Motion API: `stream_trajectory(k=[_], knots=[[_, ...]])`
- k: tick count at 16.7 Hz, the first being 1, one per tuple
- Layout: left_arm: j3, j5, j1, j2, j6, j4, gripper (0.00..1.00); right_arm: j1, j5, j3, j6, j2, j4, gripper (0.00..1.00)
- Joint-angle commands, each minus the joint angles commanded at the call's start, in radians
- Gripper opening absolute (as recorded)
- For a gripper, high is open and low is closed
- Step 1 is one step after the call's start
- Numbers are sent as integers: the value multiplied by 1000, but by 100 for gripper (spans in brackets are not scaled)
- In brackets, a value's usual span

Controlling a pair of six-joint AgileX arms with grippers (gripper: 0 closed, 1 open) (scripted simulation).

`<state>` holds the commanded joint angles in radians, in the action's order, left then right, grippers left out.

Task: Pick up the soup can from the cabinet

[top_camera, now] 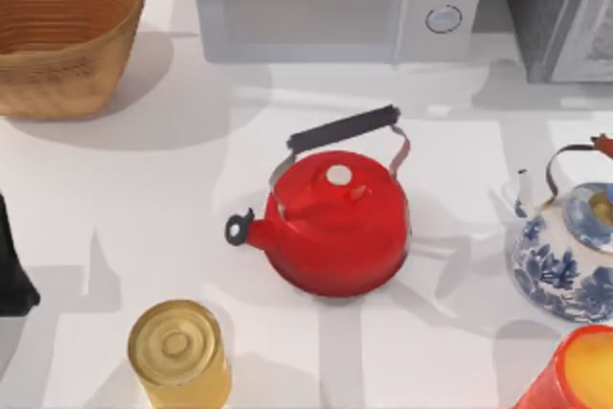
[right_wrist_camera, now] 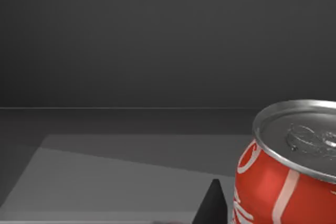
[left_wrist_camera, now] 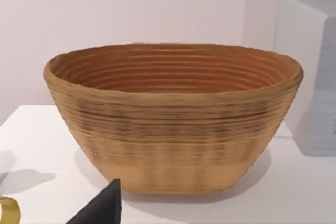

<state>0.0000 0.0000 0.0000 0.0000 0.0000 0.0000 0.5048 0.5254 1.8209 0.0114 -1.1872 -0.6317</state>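
Note:
The soup can (right_wrist_camera: 286, 182), red with white lettering and a silver pull-tab lid, stands upright on a grey shelf inside the dark cabinet (right_wrist_camera: 157, 51). A dark part of my right gripper (right_wrist_camera: 212, 205) shows just beside the can, close to its side. In the top view the grey cabinet (top_camera: 560, 11) stands at the back right corner of the table. My left arm (top_camera: 11, 270) rests at the table's left edge, and a dark part of my left gripper (left_wrist_camera: 102, 205) points toward the woven basket (left_wrist_camera: 173, 119).
A red kettle (top_camera: 335, 222) sits mid-table. The basket (top_camera: 62, 35) is at the back left and a white microwave (top_camera: 335, 2) at the back centre. A blue-and-white teapot (top_camera: 565, 256) stands on the right, a gold-lidded can (top_camera: 179, 352) at front left, and a red container (top_camera: 575, 375) at front right.

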Motion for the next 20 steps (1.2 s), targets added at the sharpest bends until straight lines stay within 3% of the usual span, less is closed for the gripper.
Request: stream_trajectory(k=[6, 16, 20], knots=[[0, 0, 0, 0, 0, 0, 100, -91, -98, -348, -3, 215, 113, 0], [0, 0, 0, 0, 0, 0, 100, -358, -374, -1366, -7, 848, 453, 0], [0, 0, 0, 0, 0, 0, 100, -450, -469, -1671, -10, 1062, 566, 0]])
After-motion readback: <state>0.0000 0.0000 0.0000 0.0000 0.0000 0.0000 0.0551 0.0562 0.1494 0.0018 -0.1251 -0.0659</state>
